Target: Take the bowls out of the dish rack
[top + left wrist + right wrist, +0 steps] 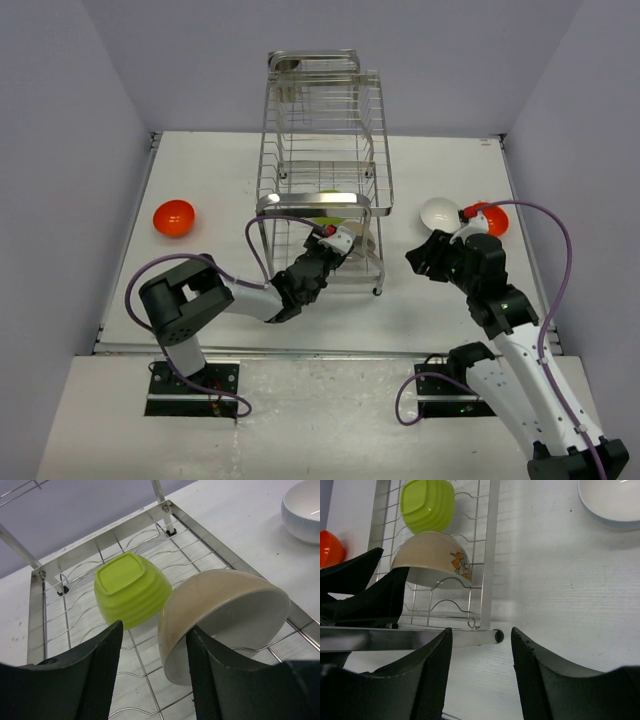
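The chrome wire dish rack point(375, 130) stands mid-table. On its lowest tier a lime-green bowl point(132, 590) lies upside down and a beige bowl point(225, 615) leans on its side. My left gripper point(155, 650) is open inside the rack, one finger point(215, 680) inside the beige bowl and the other outside, with the rim between them. My right gripper point(480, 655) is open and empty above the table, right of the rack. A white bowl point(438, 213) and an orange bowl point(487, 218) sit on the table at right, and another orange bowl point(173, 217) at left.
The rack's front rail point(470, 637) and foot lie just ahead of my right gripper. The rack's upper tiers and top cup point(300, 65) rise above my left arm. Purple walls enclose the table on three sides.
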